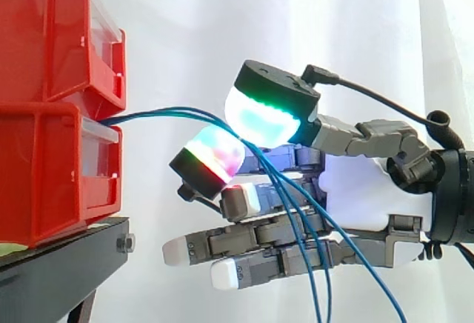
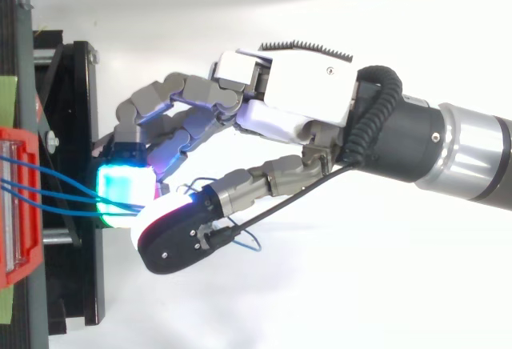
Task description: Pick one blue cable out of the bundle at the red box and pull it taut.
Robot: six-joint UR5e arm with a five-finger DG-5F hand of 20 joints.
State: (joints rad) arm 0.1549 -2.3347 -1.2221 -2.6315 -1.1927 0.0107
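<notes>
hand (image 1: 363,190) | pinched on blue cables (image 1: 159,113) between glowing pads (image 1: 259,119) | cables strung from red box (image 1: 44,175), slack beyond | apparently several caught | risk: whole bundle dragged, or slip if pulled

Black stand (image 1: 67,260), to the lower left of the hand (image 1: 355,182) and apart from it. A bolt (image 1: 125,244) sits on the stand's corner nearest the hand. A pale green strip (image 1: 10,249) lies on the stand's top, farthest from the hand. The white curtain (image 1: 192,27) hangs behind the hand. From above, a silver rod (image 2: 60,238) meets the stand's near side.
</notes>
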